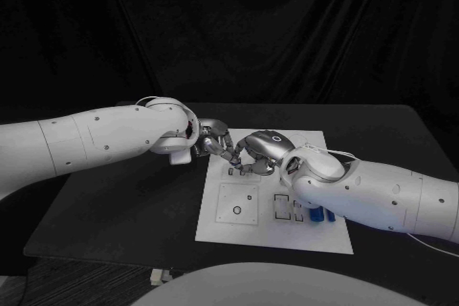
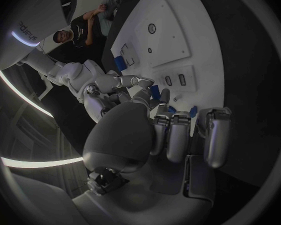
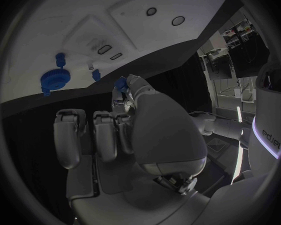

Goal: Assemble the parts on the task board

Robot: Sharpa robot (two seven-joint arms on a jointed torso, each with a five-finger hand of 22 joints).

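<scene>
The white task board [image 1: 272, 236] lies in the middle of the table. Both hands meet over its far left corner. My right hand [image 1: 263, 149] pinches a small blue part [image 3: 120, 83] at its fingertips; the same blue part [image 2: 154, 91] hangs just above the board. My left hand [image 1: 216, 144] reaches in beside it, fingers [image 2: 168, 135] bent down toward the board; whether they hold anything is hidden. A blue gear [image 3: 52, 78], a blue peg [image 3: 60, 59] and a small blue piece [image 3: 96, 74] stand on the board. More blue parts [image 1: 316, 214] lie at its near right.
The board has a square plate with a round outline [image 1: 237, 203] and small rectangular slots [image 1: 283, 206]. My right forearm [image 1: 383, 193] covers the board's right edge. The black table [image 1: 125, 206] extends to the left.
</scene>
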